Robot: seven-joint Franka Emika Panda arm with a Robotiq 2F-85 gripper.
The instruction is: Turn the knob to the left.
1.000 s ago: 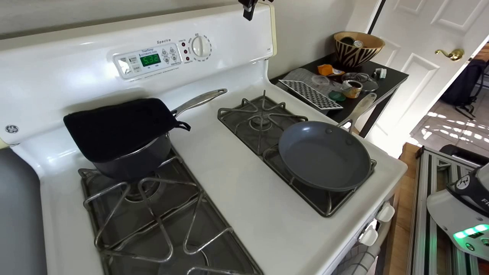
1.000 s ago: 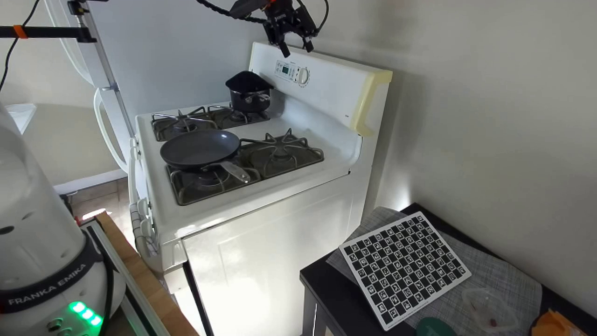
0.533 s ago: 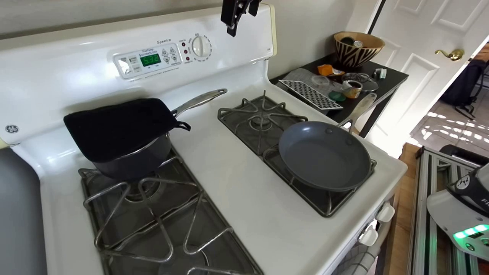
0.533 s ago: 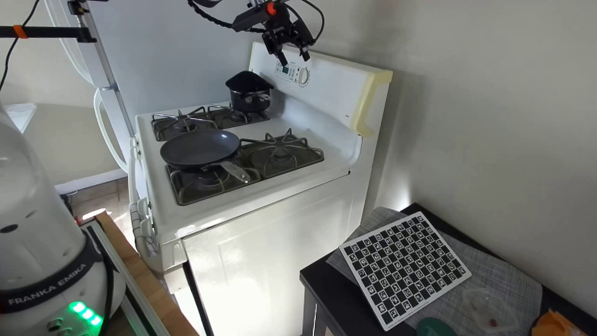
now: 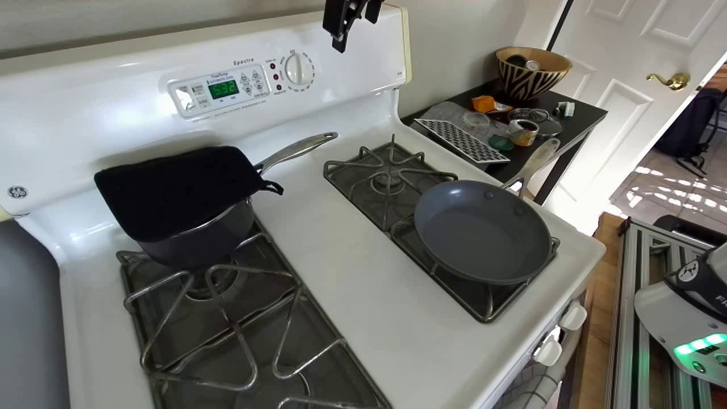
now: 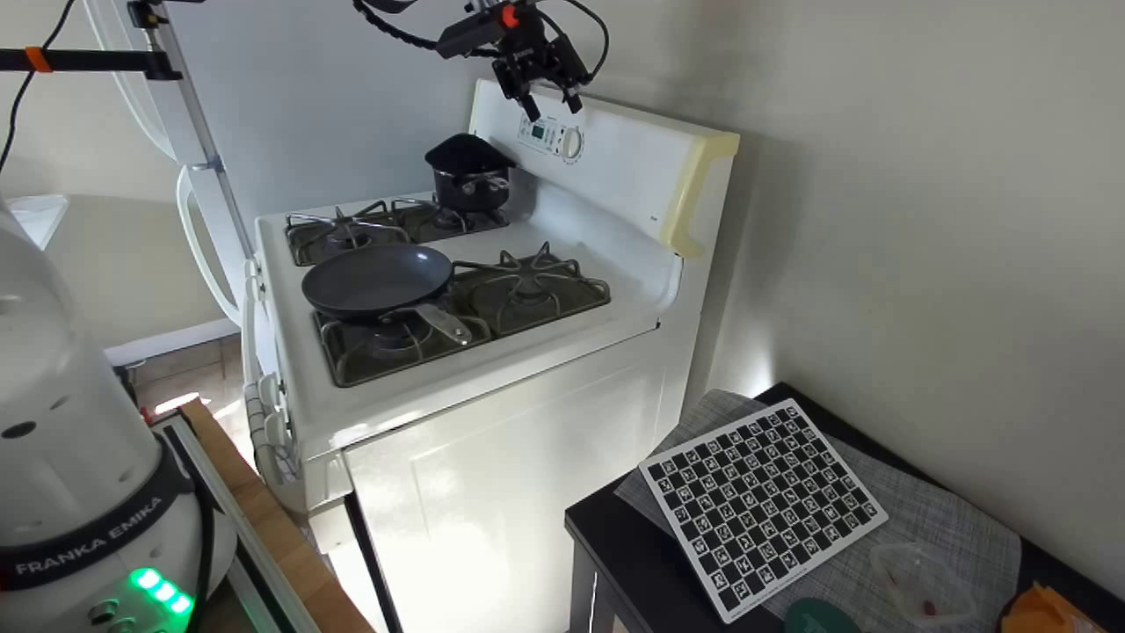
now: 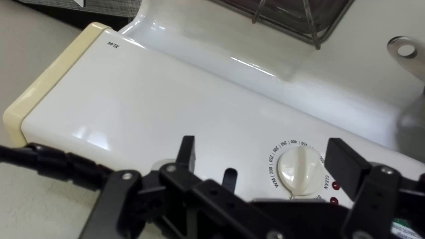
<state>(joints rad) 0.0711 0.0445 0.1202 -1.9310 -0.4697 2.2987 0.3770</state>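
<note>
lower than a second ago, two jaws hang parted; the stove (image 5: 352, 272) bears one panel knob (image 7: 300, 171), one pot (image 5: 199, 241), one pan (image 5: 483, 233).

Hand (image 6: 553, 109) aloft, spread wide

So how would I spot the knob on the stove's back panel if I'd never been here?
Find the white stove and look up at its raised back panel. In both exterior views, the round knob sits right of the display. Unlike the small red lights between them, it is large, white and ridged, with printed numbers around it.
</note>
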